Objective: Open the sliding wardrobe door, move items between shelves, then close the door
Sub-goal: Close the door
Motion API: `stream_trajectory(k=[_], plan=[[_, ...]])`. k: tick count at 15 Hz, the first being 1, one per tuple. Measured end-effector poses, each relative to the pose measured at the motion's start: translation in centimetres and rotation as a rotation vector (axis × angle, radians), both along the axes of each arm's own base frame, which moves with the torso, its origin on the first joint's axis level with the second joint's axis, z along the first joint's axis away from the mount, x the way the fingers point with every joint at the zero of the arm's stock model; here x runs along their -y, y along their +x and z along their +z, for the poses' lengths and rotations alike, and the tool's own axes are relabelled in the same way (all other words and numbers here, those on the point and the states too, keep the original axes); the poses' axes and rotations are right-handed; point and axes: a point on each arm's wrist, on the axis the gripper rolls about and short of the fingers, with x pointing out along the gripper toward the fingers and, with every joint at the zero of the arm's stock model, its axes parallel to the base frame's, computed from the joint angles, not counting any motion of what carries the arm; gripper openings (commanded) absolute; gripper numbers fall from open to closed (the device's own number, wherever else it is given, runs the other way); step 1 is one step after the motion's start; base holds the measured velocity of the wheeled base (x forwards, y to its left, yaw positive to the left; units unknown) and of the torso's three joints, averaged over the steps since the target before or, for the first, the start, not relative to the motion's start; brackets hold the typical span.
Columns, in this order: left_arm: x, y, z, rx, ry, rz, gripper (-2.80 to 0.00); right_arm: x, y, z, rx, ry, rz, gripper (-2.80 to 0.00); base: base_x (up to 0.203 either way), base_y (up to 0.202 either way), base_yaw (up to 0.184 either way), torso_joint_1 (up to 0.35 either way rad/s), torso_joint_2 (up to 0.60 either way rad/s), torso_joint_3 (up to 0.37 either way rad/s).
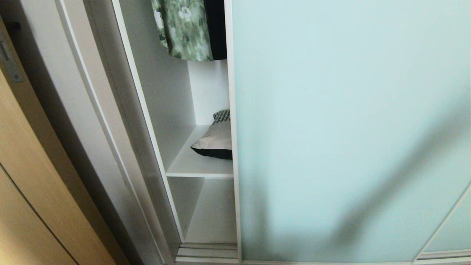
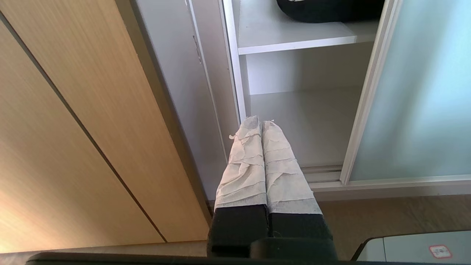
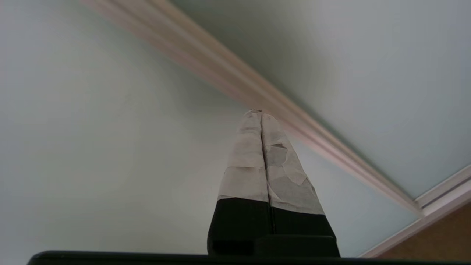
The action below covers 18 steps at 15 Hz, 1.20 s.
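no writing is readable anywhere; a small red-edged sticker on a grey part by the floor is showing too blurred to read. the left tool is hanging low with its taped fingers pressed shut on nothing, pointing at the lower shelf, while the right tool, also shut and empty, is pointing at the door by its frame rail. the door is standing partly open, and cushions are lying on the upper shelf in the gap.
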Motion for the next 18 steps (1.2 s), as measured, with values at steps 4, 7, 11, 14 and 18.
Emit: stream_trajectory(k=[4,7,11,14,18], plan=[[0.0,0.0,0.0,0.0,0.0,0.0,-2.8,-1.2,1.4,-0.4,-0.005,0.037,0.033,-2.8,0.0,0.0,0.0,0.0,0.0,0.0],[0.0,0.0,0.0,0.0,0.0,0.0,-2.8,-2.4,2.1,-0.6,-0.017,0.05,0.062,-2.8,0.0,0.0,0.0,0.0,0.0,0.0],[0.0,0.0,0.0,0.0,-0.001,0.0,-2.8,-4.7,3.3,-0.1,-0.019,0.049,0.117,-2.8,0.0,0.0,0.0,0.0,0.0,0.0],[0.0,0.0,0.0,0.0,0.0,0.001,-2.8,-6.5,4.5,-0.3,-0.03,0.052,0.156,-2.8,0.0,0.0,0.0,0.0,0.0,0.0],[0.0,0.0,0.0,0.0,0.0,0.0,-2.8,-8.4,4.5,-0.9,-0.059,0.086,0.197,-2.8,0.0,0.0,0.0,0.0,0.0,0.0]])
